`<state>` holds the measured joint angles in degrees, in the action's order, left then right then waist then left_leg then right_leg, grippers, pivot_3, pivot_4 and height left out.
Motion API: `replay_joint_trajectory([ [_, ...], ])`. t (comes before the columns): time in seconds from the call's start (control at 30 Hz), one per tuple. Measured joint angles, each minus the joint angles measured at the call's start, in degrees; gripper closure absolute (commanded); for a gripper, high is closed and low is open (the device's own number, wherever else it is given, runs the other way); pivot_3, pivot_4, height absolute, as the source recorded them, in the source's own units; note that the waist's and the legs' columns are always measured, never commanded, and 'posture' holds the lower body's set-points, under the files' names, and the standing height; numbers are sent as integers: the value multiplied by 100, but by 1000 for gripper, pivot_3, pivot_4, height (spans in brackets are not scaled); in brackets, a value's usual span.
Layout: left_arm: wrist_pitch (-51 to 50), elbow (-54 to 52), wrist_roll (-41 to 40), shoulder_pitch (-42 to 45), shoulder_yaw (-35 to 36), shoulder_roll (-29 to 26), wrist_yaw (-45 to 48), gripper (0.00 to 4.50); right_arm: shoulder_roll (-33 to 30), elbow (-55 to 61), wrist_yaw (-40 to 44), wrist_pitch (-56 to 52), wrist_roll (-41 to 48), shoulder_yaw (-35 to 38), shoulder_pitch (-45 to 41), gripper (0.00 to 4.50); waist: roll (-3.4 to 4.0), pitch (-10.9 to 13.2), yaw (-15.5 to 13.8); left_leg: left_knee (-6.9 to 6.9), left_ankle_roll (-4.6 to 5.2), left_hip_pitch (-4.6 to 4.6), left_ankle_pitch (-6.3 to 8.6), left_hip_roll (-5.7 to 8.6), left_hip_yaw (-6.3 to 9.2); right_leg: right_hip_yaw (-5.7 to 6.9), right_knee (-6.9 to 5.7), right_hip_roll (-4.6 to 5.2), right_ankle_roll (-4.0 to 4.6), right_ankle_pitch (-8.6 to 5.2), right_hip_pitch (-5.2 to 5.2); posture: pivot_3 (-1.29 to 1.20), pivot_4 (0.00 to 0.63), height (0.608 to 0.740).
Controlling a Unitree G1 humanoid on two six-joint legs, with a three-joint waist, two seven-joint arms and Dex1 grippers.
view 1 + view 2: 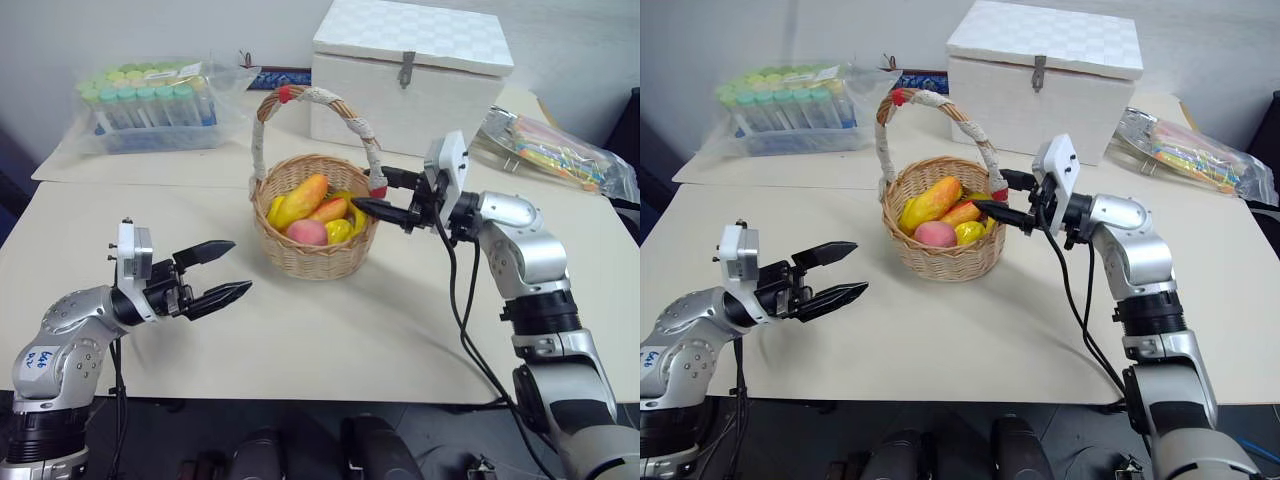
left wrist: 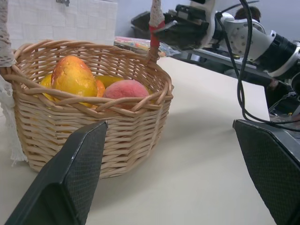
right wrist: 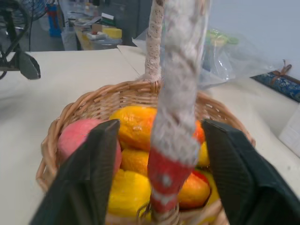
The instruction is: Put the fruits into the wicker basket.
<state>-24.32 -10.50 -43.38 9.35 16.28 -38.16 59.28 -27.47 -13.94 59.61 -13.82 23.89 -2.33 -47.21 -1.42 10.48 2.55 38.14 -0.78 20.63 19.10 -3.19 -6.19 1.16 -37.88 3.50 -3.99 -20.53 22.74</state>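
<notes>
Your right gripper [image 1: 385,196] straddles the wicker basket [image 1: 315,245] handle's red end, jaws apart, not clamped, mango [image 1: 301,201] and peach [image 1: 308,232] just beyond its fingertips inside, so loading looks finished; next, close on the handle.

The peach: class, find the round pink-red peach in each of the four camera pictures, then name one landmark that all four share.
Left eye view: peach at the front of the wicker basket, centre of the picture.
Right eye view: peach at the basket's front, left of centre.
Left wrist view: peach behind the near rim, upper middle.
Right wrist view: peach at left, partly behind a finger.
Shared landmark: the basket's white-corded handle.
</notes>
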Motion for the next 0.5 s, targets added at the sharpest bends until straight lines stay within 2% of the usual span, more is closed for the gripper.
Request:
replay_joint_trajectory([
  [0.13,63,21,60,81,-93,69,37,0,-153,213,166,-100,56,70,153,4092,0,0,-27,2,4,16,3,1,3,4,-5,2,-1,1,3,0,150,740],
  [0.17,74,37,77,114,-129,99,50,0,-246,367,184,-202,128,125,238,4316,0,0,-41,4,5,22,3,0,7,8,-4,2,-2,1,4,0,150,740],
  [0.27,149,225,153,266,-289,171,167,0,-669,1152,117,-721,451,455,636,4315,2,1,-107,13,5,52,3,1,22,21,-6,4,-2,1,24,0,150,740],
  [0.4,223,526,312,572,-541,295,313,0,-1148,2333,-296,-1495,1045,1265,1416,4315,2,1,-114,16,5,65,2,3,25,26,-5,4,-3,2,29,0,150,740],
  [0.5,309,882,388,974,-739,418,514,0,-1441,3297,-853,-2022,1515,2273,2301,4315,2,1,-127,16,4,62,2,4,24,25,-4,2,-3,2,28,0,150,740],
])
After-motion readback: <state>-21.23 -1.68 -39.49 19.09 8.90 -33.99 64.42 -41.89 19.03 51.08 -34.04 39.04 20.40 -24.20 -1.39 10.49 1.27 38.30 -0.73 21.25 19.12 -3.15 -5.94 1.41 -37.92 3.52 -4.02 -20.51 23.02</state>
